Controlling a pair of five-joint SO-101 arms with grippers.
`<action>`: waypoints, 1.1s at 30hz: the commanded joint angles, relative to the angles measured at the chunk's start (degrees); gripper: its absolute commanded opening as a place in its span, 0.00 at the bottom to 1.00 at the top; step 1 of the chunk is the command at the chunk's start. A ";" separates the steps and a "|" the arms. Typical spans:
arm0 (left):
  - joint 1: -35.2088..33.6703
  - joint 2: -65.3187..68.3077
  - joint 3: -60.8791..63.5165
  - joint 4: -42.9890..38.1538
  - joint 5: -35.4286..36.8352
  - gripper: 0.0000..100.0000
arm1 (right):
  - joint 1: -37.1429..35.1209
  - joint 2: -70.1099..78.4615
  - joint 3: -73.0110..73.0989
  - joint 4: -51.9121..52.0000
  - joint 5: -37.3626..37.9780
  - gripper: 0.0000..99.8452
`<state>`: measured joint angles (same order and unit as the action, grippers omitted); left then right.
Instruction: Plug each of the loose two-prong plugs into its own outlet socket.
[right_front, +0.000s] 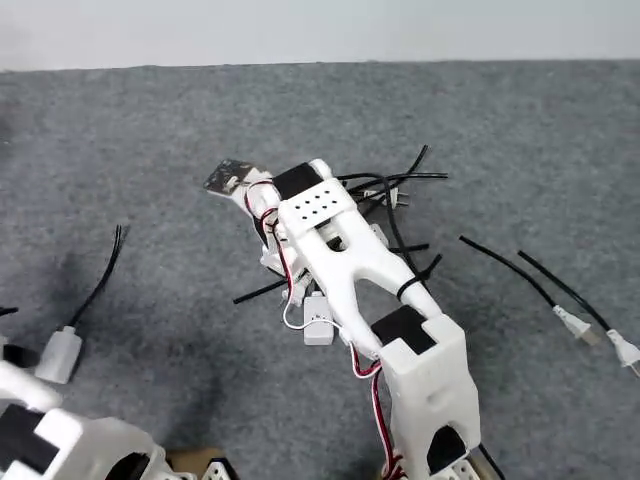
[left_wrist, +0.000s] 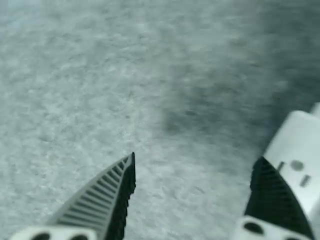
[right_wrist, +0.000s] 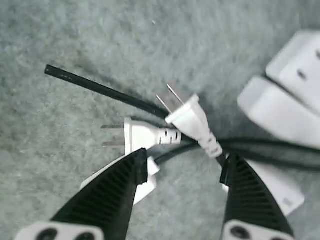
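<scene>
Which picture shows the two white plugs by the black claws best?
The right wrist view: the two plugs lie close up, prongs plain, ahead of the open right gripper. In the high view the right arm covers most of them. The left wrist view faces carpet elsewhere.

My high cam sits above the arms' base end and looks down and forward across the carpet (right_front: 150, 130) to the wall (right_front: 300, 30), far enough back to catch both arms. The left wrist cam rides really close over the carpet, peering out past the left gripper (left_wrist: 192, 165). The socket (left_wrist: 295, 145) at its edge looks like the same socket (right_front: 58, 355) lying by the left arm (right_front: 60, 440) from above. The right wrist cam looks down past the right gripper (right_wrist: 185, 160) at two plugs (right_wrist: 145, 135), close up. From above that's the mid-table tangle (right_front: 395, 195), partly covered by the right arm (right_front: 340, 250).
</scene>
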<state>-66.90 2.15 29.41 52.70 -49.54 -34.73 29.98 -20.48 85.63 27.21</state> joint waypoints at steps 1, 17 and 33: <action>-2.90 -1.67 4.09 -11.52 0.00 0.35 | -0.22 1.10 -3.43 -1.54 7.47 0.25; -7.65 -1.67 22.29 -41.93 0.00 0.35 | 3.56 11.38 -3.34 -4.88 30.07 0.25; -2.29 -3.25 20.00 -32.09 0.18 0.35 | 4.18 5.85 -7.65 4.18 31.65 0.01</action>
<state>-72.70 -0.40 51.56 14.55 -49.89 -31.21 40.44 -24.53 85.01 58.42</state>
